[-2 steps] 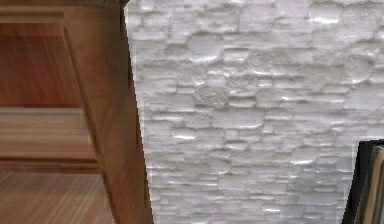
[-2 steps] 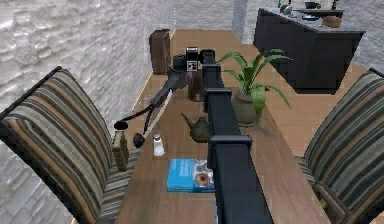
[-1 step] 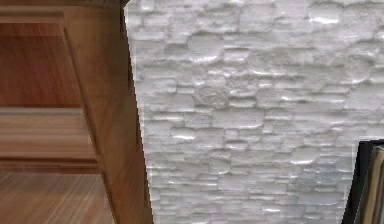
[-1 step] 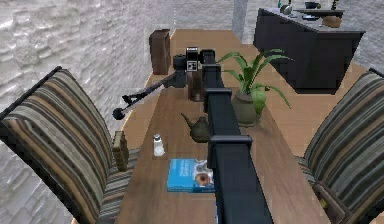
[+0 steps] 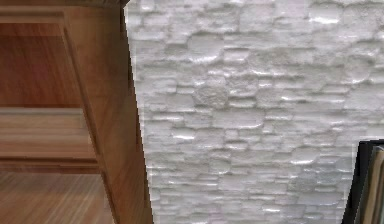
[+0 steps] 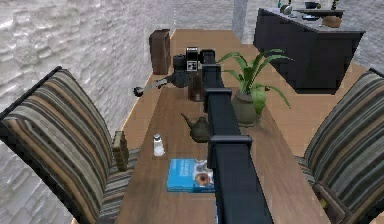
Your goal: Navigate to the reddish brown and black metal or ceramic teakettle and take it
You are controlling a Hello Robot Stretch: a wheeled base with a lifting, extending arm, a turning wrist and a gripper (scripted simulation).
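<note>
A small dark kettle-shaped thing (image 6: 199, 127) with a spout to its left stands on the wooden table (image 6: 165, 120), close against the arm bar (image 6: 222, 130). The arm reaches out over the table. Near the table's far left edge is my gripper (image 6: 152, 86), its dark body just left of the white marked squares (image 6: 190, 63). A dark brown thing (image 6: 195, 88) sits beside the arm just behind the gripper's body. I cannot tell whether the gripper holds anything.
On the table are a potted plant (image 6: 246, 92), a blue book (image 6: 184, 175) and a white shaker (image 6: 158, 148). Striped chairs (image 6: 60, 135) (image 6: 350, 135) flank it. A dark counter (image 6: 310, 45) stands beyond. Ahead are a white stone wall (image 5: 250, 110) and a wooden shelf unit (image 5: 105, 90).
</note>
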